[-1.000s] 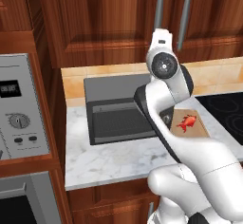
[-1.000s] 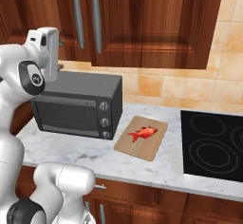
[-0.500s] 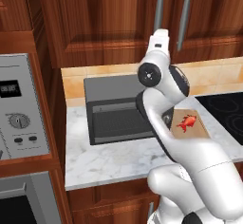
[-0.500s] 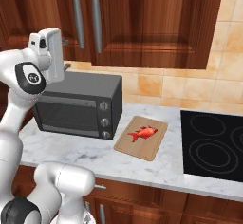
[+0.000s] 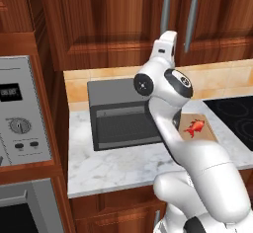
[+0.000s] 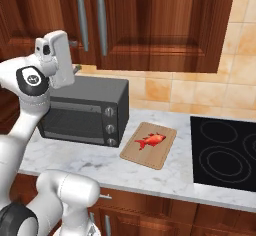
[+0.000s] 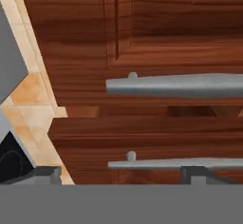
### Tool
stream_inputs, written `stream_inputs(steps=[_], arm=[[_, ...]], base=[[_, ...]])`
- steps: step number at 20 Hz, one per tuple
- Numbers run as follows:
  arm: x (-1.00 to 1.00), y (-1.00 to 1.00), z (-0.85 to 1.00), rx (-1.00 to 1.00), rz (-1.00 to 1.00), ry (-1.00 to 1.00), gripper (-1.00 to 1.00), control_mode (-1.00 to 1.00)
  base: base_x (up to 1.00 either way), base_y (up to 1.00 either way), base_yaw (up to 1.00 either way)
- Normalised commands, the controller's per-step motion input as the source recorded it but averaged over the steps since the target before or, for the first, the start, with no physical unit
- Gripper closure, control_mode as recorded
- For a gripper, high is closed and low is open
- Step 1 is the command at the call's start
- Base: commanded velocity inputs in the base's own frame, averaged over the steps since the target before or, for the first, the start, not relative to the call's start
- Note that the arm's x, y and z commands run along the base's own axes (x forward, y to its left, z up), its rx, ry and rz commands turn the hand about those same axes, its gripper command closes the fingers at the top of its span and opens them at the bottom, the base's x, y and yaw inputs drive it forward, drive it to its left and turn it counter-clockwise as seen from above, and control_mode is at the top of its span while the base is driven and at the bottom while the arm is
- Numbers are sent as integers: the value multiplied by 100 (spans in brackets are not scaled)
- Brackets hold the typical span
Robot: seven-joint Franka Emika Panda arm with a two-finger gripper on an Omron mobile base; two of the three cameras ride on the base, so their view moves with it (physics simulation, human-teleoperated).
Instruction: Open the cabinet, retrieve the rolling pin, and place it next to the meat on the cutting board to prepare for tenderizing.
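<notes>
Hand view puts the cabinet [image 7: 142, 52] across most of my frame, doors closed, its two silver handles [image 7: 175, 85] running sideways at centre and lower right. My gripper [image 7: 118, 175] sits at the bottom edge with its jaws spread wide, holding nothing. In the right base view the gripper [image 6: 75, 70] hangs at upper left, just below the handles [image 6: 102, 22] and above the toaster oven [image 6: 85, 111]. The cutting board [image 6: 149, 145], bearing the meat [image 6: 150, 141], lies mid-frame on the counter [image 6: 75, 157], between oven and stovetop [image 6: 225, 152].
</notes>
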Motion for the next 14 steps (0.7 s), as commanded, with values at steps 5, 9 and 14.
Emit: stream_inputs(steps=[5,9,14], arm=[[34,0,0,0,-4,-12,-100,-100],[39,0,0,0,0,-7,-100,-100],[20,-6,0,0,-1,-5,-100,-100]], base=[[0,0,0],[0,0,0],[0,0,0]])
